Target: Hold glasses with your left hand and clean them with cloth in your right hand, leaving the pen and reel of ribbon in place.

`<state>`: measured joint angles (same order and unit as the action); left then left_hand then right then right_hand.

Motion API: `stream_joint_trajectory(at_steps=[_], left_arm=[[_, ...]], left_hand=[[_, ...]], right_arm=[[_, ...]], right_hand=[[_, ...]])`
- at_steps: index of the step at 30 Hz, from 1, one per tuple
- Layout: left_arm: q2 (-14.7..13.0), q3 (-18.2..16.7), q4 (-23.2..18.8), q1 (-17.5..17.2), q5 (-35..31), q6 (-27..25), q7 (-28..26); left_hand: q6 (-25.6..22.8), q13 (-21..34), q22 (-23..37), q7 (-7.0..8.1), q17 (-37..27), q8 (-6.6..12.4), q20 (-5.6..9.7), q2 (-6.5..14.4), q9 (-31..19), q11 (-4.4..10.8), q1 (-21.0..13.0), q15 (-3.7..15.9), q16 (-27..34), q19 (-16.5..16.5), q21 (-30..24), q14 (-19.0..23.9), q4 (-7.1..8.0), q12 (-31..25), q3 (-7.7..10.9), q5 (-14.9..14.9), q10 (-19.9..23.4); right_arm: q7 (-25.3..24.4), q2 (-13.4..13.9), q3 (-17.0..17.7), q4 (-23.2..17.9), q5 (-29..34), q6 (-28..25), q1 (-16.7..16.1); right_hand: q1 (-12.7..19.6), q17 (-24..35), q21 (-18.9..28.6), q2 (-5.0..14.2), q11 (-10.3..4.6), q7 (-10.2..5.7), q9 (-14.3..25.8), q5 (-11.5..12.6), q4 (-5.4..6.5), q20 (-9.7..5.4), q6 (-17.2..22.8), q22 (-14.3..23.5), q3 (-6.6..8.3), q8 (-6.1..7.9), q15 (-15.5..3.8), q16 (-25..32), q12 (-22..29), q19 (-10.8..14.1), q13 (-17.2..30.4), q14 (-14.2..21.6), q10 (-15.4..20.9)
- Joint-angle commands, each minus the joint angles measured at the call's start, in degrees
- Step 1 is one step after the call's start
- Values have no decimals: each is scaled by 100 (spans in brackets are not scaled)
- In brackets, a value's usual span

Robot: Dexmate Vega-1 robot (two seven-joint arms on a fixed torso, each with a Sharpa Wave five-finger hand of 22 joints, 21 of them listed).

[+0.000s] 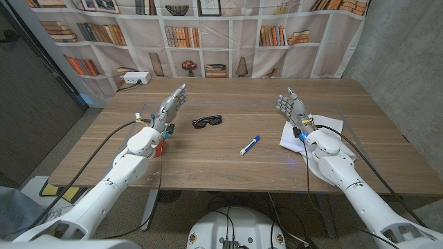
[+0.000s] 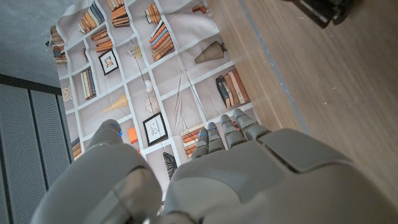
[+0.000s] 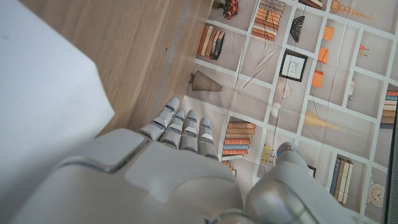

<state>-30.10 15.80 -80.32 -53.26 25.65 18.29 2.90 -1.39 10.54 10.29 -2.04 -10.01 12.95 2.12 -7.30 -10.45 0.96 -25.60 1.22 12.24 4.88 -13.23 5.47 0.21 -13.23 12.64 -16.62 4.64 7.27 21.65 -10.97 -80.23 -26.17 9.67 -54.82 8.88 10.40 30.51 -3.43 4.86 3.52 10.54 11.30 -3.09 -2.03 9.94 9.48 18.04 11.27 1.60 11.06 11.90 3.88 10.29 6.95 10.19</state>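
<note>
**Hands poised, glasses untouched**

While neither hand holds anything, both stand with fingers straight and slightly apart, which reads as a starting pose before any reach. The left hand point(image 1: 171, 106) rises on its edge with the glasses point(image 1: 208, 122) lying on the counter point(image 1: 228, 166) a little to its inner side, near but not touching; that suits a short sideways reach by the hand meant to hold them. The right hand point(image 1: 293, 108) stands just beside the white cloth point(image 1: 320, 133), which lies at its wrist and outer side, ready for that hand to pick up. The pen point(image 1: 250, 144) rests between the hands, nearer the right, apart from both. A red thing point(image 1: 160, 146) by the left forearm may be the reel; I cannot tell.

The counter is pale wood grain. Behind it hangs a printed bookshelf backdrop point(image 1: 208, 34), with grey wall at either side.
</note>
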Motion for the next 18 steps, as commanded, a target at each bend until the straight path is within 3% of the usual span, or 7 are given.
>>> stream_joint_trajectory(at_steps=[1, 5, 18], left_arm=[[30, 151, 191, 80, -681, 531, -366], [-72, 187, -29, 16, -1051, 331, -777], [-204, 273, -393, -83, -2055, -56, -1926]], left_hand=[[-228, 18, 15, -18, -35, 58, 68, -33, -18, 43, -196, 59, 42, 266, -78, 232, -117, -55, -2, -59, 233], [-461, 20, 20, -7, -37, 94, 74, -18, -20, 55, -355, 108, 62, 434, -105, 454, -200, -81, -4, -79, 459], [-1118, 29, 40, 90, -45, 188, 57, 87, -26, 162, -811, 237, 118, 1035, -248, 1075, -408, -139, 41, -104, 1085]], right_arm=[[-138, -164, 113, 35, 253, 949, -124], [-310, -173, 104, -16, 407, 1174, -162], [-299, -140, 42, -24, 324, 1097, -121]], right_hand=[[50, -5, -22, -1, -84, -52, 14, 21, -54, -177, 214, 32, -19, 66, -87, 77, 103, 225, 27, 226, 212], [70, -9, -47, -9, -120, -95, 14, 19, -75, -194, 315, 33, -29, 88, -125, 82, 128, 286, 27, 294, 302], [85, -9, -80, 1, -117, -104, 14, 18, -88, -204, 339, 34, -34, 77, -134, 73, 128, 328, 27, 325, 334]])
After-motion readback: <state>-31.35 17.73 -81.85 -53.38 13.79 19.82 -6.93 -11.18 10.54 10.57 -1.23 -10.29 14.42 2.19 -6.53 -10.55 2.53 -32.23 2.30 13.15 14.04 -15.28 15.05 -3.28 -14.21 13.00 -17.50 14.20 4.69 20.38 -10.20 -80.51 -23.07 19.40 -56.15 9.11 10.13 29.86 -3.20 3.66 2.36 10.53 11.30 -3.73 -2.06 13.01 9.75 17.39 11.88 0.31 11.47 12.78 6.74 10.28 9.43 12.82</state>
